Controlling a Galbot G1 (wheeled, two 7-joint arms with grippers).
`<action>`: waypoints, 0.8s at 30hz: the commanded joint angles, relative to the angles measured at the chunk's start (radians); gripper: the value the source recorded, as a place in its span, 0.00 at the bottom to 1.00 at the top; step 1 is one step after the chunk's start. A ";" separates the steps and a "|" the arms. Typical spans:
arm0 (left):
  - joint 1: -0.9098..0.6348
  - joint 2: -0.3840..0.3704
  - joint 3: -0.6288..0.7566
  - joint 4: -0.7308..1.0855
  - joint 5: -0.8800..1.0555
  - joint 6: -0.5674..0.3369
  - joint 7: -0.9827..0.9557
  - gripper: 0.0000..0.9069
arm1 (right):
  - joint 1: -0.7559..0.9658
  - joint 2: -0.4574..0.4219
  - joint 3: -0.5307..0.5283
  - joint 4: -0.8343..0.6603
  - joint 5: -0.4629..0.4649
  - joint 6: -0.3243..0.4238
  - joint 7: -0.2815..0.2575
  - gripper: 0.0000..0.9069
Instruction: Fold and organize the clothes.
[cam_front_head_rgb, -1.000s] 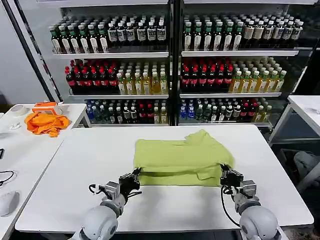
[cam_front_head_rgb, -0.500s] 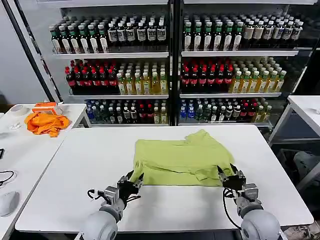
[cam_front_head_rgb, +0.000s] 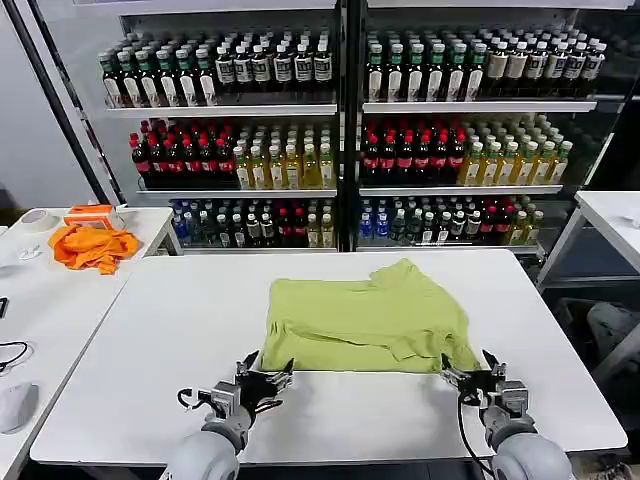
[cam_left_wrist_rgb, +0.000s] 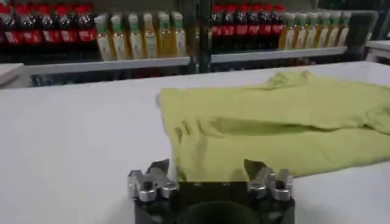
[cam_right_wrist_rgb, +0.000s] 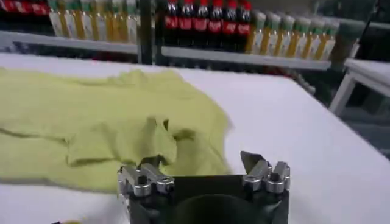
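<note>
T-shirt (cam_front_head_rgb: 365, 318) lies mid-table (cam_front_head_rgb: 150, 330), already folded once, near hem toward robot. Left gripper (cam_front_head_rgb: 264, 379) and right gripper (cam_front_head_rgb: 470, 374) spread open, empty, just short of near corners. Judgement: symmetric placement suits gripping both corners for next fold.

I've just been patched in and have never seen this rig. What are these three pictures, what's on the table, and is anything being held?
It is a two-armed robot at a white table. The wide picture comes from its head camera; the other two come from cameras on each wrist, looking past the fingers. A yellow-green T-shirt lies partly folded on the table. The left gripper and right gripper sit open at the shirt's near edge, one by each corner, holding nothing. Shelves of bottled drinks stand behind, and an orange cloth lies on a side table.
</note>
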 joint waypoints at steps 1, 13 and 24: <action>0.013 0.000 -0.002 0.008 0.001 -0.009 0.002 0.02 | 0.002 0.004 0.002 -0.036 0.043 -0.027 0.003 0.00; 0.023 0.006 -0.004 0.004 -0.004 -0.018 0.015 0.02 | -0.014 0.007 0.004 -0.027 0.048 -0.019 0.002 0.00; 0.069 0.020 -0.019 -0.033 -0.017 -0.024 0.019 0.02 | -0.038 0.007 0.002 0.012 0.041 -0.017 0.000 0.00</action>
